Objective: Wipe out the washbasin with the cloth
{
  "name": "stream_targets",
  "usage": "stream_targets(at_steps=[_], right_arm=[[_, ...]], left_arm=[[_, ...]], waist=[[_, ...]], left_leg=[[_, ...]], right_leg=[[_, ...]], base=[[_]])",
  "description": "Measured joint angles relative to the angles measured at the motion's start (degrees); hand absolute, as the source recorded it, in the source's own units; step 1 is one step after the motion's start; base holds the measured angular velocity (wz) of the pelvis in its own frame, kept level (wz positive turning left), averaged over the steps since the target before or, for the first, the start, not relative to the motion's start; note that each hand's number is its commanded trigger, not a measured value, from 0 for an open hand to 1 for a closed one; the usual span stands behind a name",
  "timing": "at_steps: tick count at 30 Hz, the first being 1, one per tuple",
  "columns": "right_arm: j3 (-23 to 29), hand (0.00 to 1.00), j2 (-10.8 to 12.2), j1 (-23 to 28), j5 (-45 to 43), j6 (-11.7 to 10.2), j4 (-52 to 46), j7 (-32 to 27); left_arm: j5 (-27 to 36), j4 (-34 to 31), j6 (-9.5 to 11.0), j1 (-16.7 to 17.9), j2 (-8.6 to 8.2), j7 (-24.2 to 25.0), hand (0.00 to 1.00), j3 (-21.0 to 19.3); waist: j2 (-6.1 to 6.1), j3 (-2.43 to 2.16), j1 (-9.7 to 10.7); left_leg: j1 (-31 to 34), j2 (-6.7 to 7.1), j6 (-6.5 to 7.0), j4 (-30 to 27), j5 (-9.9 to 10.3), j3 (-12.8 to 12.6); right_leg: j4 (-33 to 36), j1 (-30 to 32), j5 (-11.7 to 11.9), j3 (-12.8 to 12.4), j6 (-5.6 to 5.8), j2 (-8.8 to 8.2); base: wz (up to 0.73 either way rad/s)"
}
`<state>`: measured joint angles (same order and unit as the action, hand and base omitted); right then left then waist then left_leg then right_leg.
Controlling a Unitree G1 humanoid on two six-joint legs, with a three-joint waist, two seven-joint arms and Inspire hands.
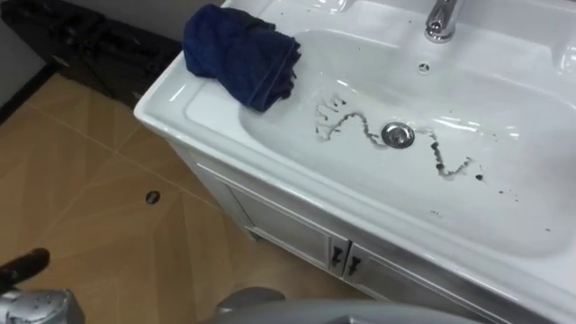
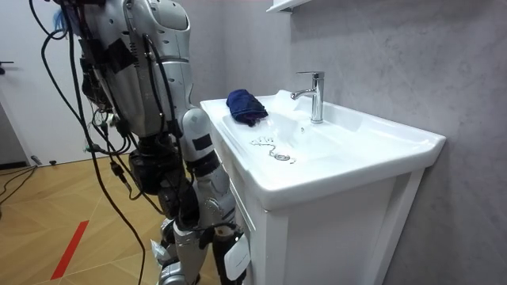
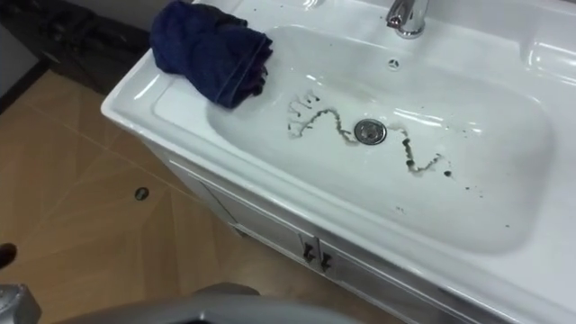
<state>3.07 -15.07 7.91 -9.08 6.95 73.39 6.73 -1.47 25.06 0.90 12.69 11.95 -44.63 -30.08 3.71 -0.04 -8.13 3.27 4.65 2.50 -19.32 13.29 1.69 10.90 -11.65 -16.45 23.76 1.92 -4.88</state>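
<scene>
Blue cloth [image 1: 241, 56] is sitting bunched on the basin [image 1: 171, 103] rim at 10 o'clock of the drain [image 1: 398, 135]. Likely soft, light and floppy, so pinching its top folds is looking best. Left hand [image 1: 36, 308] and right hand [image 2: 231, 255] are hanging low; can't tell their state.

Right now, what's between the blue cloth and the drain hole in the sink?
Dark squiggly dirt marks lie on the basin floor between the blue cloth and the drain, seen in both eye views.
</scene>
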Motion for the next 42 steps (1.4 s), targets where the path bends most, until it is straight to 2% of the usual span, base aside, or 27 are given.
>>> stream_targets(at_steps=[3, 5, 11, 14, 17, 20, 24, 27, 29, 37, 42], right_arm=[[0.0, 0.0, -0.18, 0.25, 0.05, -0.19, 0.1, 0.36], [-0.15, 0.0, -0.27, 0.66, 0.2, -0.79, 0.36, 0.59], [-0.1, 0.0, -0.69, 1.09, -0.5, -1.92, 0.36, 0.99], [-0.19, 0.0, -0.71, 1.03, -0.55, -1.93, 0.28, 0.98], [-0.72, 0.0, -0.56, 1.24, -0.52, -1.93, 0.3, 1.49], [-0.82, 0.0, -0.54, 1.3, -0.72, -1.95, 0.32, 2.23], [-1.03, 0.0, -0.17, 1.57, -0.63, -1.92, 0.38, 2.29], [-1.31, 0.0, 0.05, 1.43, -0.38, -1.85, 0.39, 2.71], [-1.81, 0.0, 0.17, 1.47, -0.53, -1.78, 0.38, 2.78], [-1.87, 0.0, 0.41, 1.42, -0.28, -0.58, 0.56, 4.28], [-1.86, 0.0, 0.57, 0.99, -0.61, 0.06, 0.7, 4.79]], left_arm=[[-2.02, -5.1, 1.25, -0.98, 1.9, -2.04, 0.0, -0.16], [-3.29, -10.6, 1.75, -1.04, 2.89, -2.58, 0.0, -0.65], [-7.24, -19.39, 2.16, -2.18, 3.15, -3.5, 0.0, -1.45], [-7.95, -25.53, 2.24, -2.18, 3.17, -3.86, 0.0, -1.28], [-10.35, -29.15, 3.88, -2.64, 3.22, -3.78, 0.0, -1.14], [-13.3, -29.53, 4.42, -4.06, 3.23, -3.11, 0.0, -1.14], [-14.21, -29.57, 4.45, -5.59, 3.22, -0.96, 0.0, -0.67], [-14.23, -29.57, 4.41, -5.73, 3.22, 0.35, 0.0, 2.44], [-14.24, -29.58, 4.35, -5.75, 3.21, 1.28, 0.0, 5.32], [-14.24, -29.42, 3.56, -5.57, 3.05, 3.89, 0.0, 10.66], [-14.27, -25.56, 3.16, -5.58, 2.83, 5.74, 0.0, 14.77]], waist=[[0.55, -0.25, 0.12], [0.69, -0.21, 0.07], [1.4, 0.08, 1.03], [1.39, 0.06, 1.84], [1.41, 0.12, 2.9], [1.15, 0.23, 3.43], [0.53, 0.62, 4.42], [0.22, 0.89, 4.84], [0.05, 0.78, 5.5], [-0.33, 0.51, 7.23], [-0.39, 0.4, 8.58]], left_leg=[[-0.09, -0.06, -0.04, -0.1, -0.03, -0.1], [-0.27, -0.05, -0.03, 0.05, -0.02, -0.08], [-0.95, 0.05, -0.03, 0.53, -0.02, -0.02], [-1.07, -0.07, -0.04, 0.58, 0.0, -0.03], [-1.49, -0.07, -0.03, 1.12, -0.01, -0.18], [-1.9, -0.32, -0.03, 1.59, -0.01, -0.87], [-2.05, -0.45, 0.0, 1.5, 0.02, -1.5], [-1.69, -0.96, 0.14, 0.54, 0.31, -1.52], [-1.74, -0.96, 0.16, 0.41, 0.4, -1.63], [-2.99, -1.29, 0.08, 0.85, 0.43, -3.18], [-3.79, -1.84, 0.08, 1.41, 0.43, -4.38]], right_leg=[[-0.04, 0.08, 0.01, -0.18, -0.01, -0.01], [-0.06, 0.28, 0.03, -0.94, -0.04, -0.02], [0.05, 0.44, 0.08, -2.4, -0.09, 0.0], [0.05, 0.67, 0.14, -3.23, -0.2, 0.1], [0.21, 0.56, 0.15, -3.64, -0.21, 0.08], [0.55, 0.68, 0.14, -4.39, -0.21, 0.11], [0.66, 0.76, 0.15, -4.93, -0.22, 0.09], [0.68, 0.87, 0.25, -5.04, -0.25, 0.2], [0.69, 0.78, 0.3, -5.07, -0.24, 0.24], [0.88, 0.66, 0.45, -7.39, -0.48, 0.54], [1.02, 0.44, 0.76, -8.23, -0.6, 0.68]], base=[[-0.04], [-0.14], [-0.14], [-0.13], [-0.07], [-0.12], [-0.07], [-0.01], [0.0], [-0.12], [-0.14]])
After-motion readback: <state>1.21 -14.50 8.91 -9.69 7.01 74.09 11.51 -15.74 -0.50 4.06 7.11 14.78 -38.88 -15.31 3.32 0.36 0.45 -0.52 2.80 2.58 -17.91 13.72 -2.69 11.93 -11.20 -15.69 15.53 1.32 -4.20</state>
